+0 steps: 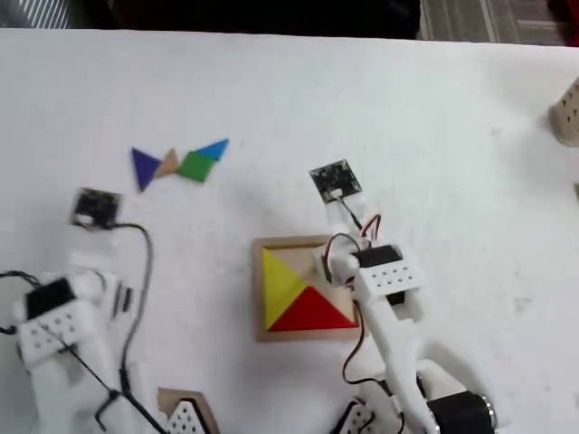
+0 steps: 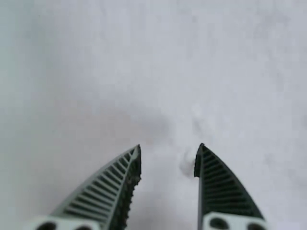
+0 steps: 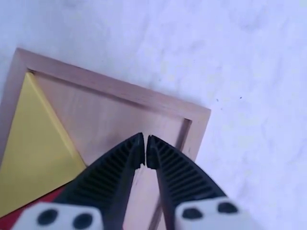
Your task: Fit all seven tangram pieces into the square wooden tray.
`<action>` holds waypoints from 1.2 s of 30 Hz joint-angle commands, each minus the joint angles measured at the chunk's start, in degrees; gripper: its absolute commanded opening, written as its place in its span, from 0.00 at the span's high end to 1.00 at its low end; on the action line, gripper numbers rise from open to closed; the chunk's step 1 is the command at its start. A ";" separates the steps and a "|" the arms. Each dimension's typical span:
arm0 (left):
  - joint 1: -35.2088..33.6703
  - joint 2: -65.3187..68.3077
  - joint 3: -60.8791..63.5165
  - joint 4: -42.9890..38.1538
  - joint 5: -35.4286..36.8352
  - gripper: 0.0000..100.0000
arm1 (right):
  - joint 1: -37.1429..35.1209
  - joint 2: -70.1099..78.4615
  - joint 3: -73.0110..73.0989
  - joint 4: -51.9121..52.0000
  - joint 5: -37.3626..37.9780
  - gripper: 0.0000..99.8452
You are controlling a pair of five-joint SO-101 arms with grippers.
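The square wooden tray lies at the table's middle front and holds a yellow triangle and a red triangle. My right gripper is shut above the tray's bare far right corner area, beside the yellow triangle; I see nothing between its fingers. In the high view it stands over the tray's right edge. A purple triangle, a tan piece, a green piece and a blue triangle lie in a row at the far left. My left gripper is open over bare table.
The left arm sits at the front left with a black cable looping beside it. A wooden perforated object lies at the front edge, and another one at the right edge. White tabletop stretches between the loose pieces and the tray.
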 commanded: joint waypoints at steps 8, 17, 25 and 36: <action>14.55 -23.43 15.74 -0.88 17.76 0.80 | 0.66 -1.27 -0.26 -0.92 0.79 0.98; 14.46 -42.42 21.19 5.27 17.58 0.80 | 0.66 -1.45 0.97 -3.56 0.79 0.98; 14.46 -47.34 21.54 4.57 17.67 0.80 | 0.40 -1.36 0.97 -3.56 0.79 0.98; 14.55 -44.53 10.99 6.42 17.93 0.80 | 0.57 -1.36 1.05 -3.30 0.79 0.98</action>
